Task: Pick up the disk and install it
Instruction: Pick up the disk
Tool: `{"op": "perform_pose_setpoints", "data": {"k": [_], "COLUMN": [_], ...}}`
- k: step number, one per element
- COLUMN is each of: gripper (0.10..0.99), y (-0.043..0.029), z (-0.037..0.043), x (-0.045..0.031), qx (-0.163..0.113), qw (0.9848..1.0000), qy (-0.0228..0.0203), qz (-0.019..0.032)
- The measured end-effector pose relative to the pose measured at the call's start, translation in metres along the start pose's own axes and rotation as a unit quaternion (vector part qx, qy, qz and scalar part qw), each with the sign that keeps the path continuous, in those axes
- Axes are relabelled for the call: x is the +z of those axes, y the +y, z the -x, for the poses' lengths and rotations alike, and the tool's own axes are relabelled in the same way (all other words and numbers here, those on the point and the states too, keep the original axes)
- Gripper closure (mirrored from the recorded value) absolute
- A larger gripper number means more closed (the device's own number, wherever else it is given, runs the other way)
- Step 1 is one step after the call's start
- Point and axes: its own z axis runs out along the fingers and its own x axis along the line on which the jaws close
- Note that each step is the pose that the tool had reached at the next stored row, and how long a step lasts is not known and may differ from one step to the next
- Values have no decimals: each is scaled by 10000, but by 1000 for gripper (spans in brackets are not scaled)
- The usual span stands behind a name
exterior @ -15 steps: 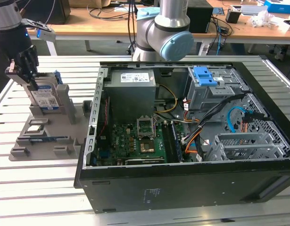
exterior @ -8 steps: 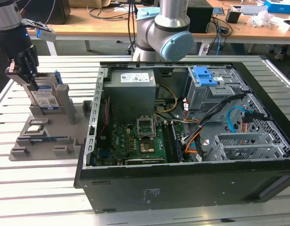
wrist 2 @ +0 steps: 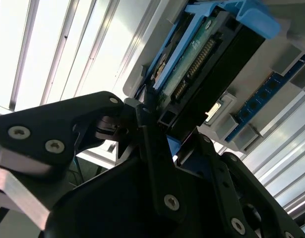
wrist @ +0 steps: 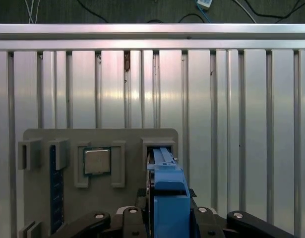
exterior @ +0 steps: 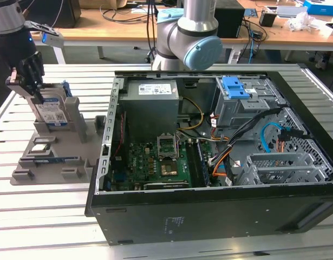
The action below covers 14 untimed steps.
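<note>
Two black fingers [wrist 2: 152, 148] of the gripper [exterior: 28, 86] press against opposite faces of the disk [exterior: 51, 112], pinching its upper end. The disk stands on edge in a slot of the matte grey fixture tray [exterior: 47, 162], at the exterior view's left, beside the open computer case [exterior: 155, 216]. The gripper's body hides the disk's top corner there, and the frame edge cuts off the arm above it. In the first wrist view the disk shows edge-on as a glossy blue plastic rail [wrist: 167, 198]. The second wrist view shows its green board edge with a row of connector pins [wrist 2: 199, 62]. A square metal-lidded chip [wrist: 96, 161] lies in a tray pocket on the ribbed aluminium table [wrist: 241, 124].
</note>
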Motion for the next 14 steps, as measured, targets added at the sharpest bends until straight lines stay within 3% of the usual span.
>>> {"op": "perform_pose_setpoints", "data": {"k": [14], "gripper": [722], "y": [1], "z": [9], "x": [-141], "qx": [0], "qw": [10000], "qy": [1], "qz": [0]}}
